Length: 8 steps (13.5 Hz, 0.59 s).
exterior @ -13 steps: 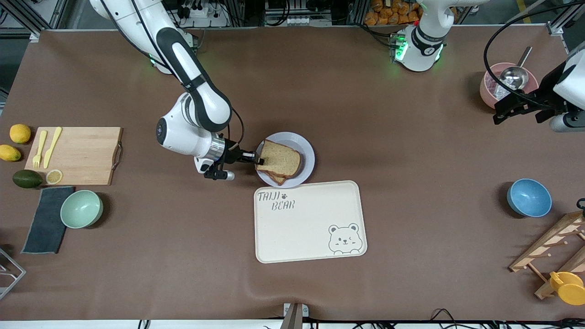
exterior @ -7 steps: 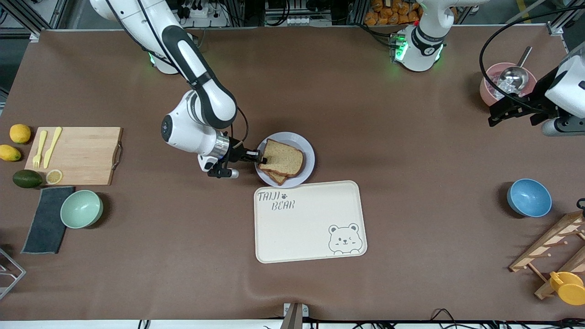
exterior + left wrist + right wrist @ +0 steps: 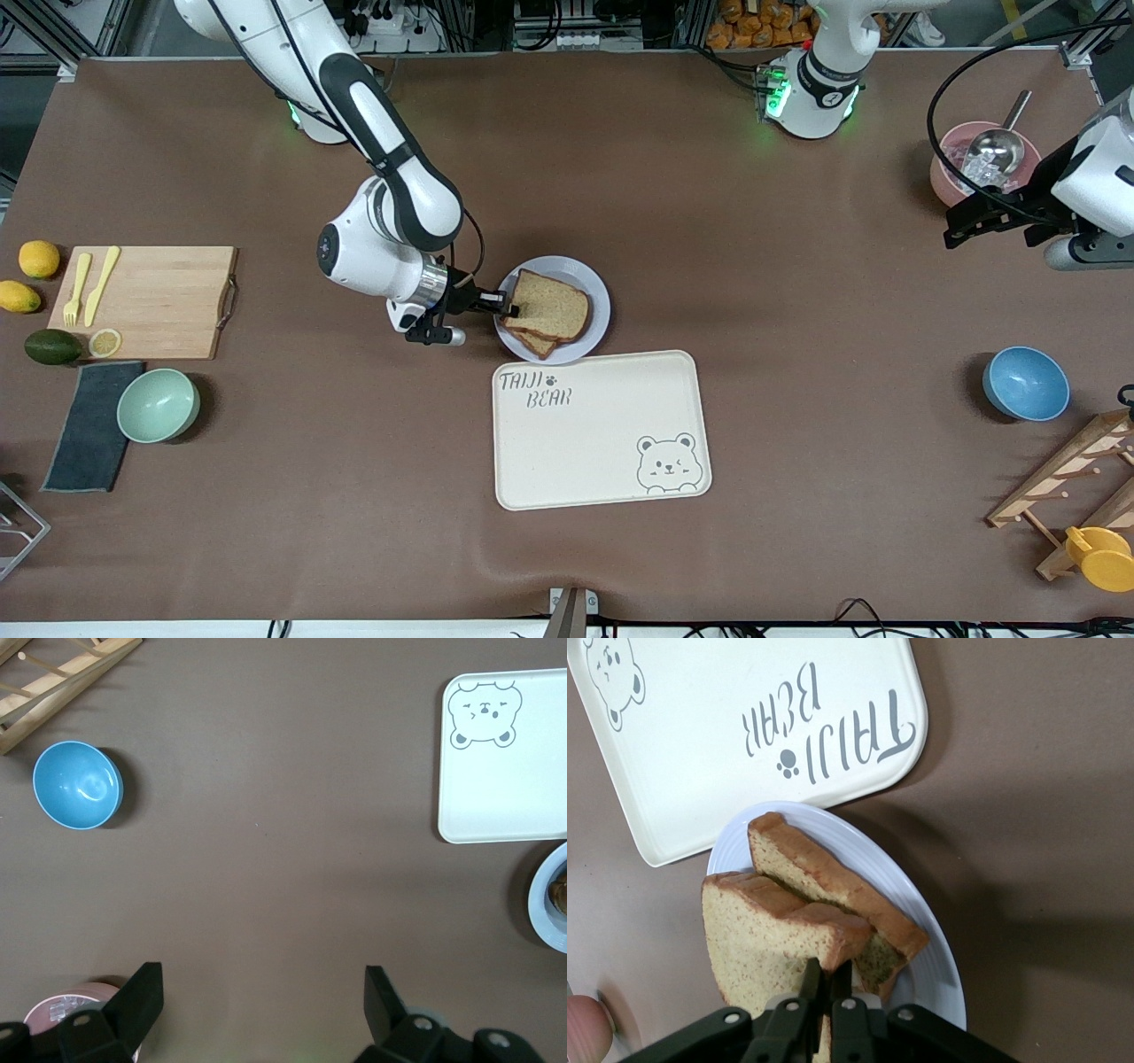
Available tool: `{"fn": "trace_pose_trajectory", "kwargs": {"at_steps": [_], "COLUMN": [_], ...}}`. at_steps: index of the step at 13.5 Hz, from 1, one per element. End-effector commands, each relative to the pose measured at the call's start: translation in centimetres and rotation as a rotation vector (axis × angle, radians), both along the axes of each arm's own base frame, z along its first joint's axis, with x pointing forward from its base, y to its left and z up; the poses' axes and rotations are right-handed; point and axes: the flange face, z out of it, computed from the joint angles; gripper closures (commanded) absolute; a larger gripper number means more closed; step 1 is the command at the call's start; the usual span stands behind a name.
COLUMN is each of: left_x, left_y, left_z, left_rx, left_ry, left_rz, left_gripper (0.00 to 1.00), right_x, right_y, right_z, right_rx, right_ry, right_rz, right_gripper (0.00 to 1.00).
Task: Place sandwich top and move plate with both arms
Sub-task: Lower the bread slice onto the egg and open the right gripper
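Now right pincer (image 3: 507, 310) pinches sandwich top (image 3: 551, 307) over plate (image 3: 597, 299); left pincer (image 3: 261, 992) waits.

Two white jointed arms with black bands, green-lit bases, trailing black cables, a silver wrist ring, and black two-finger end effectors, left (image 3: 951, 237) and right (image 3: 507, 309).

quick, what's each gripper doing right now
Right gripper: shut on the sandwich top, over the plate.
Left gripper: open, holding nothing, waiting above the table near the pink bowl.
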Motion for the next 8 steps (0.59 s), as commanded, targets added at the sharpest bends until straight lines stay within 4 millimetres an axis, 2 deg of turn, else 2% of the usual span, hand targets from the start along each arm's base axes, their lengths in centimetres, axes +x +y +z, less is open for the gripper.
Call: {"fn": "trace_pose_trajectory", "kwargs": {"at_steps": [1,2,5,8], "left_x": [0.0,0.0,0.1,0.3], "left_y": [0.2,0.0,-0.2,-0.4], "left_z": [0.3,0.2,0.2,0.1], "left_rx": [-0.010,-0.007,-0.005,-0.011], "left_ry": [-0.003,-0.003,-0.011,-0.014], "left_rz": [-0.001,-0.004,-0.009,-0.003], "left_gripper": [0.00,0.00,0.00,0.00], "right_x": [0.4,0.4,0.8,1.6], "right_y": [0.1,0.1,-0.2,-1.5], "right_z": [0.0,0.0,0.3,0.7], "right_rx": [0.008,0.007,0.014,0.012], "right_ry": [0.007,0.019,0.029,0.023], "right_rz": [-0.030,-0.047,-0.066,-0.081], "right_gripper": [0.59,0.50,0.45,0.39]}}
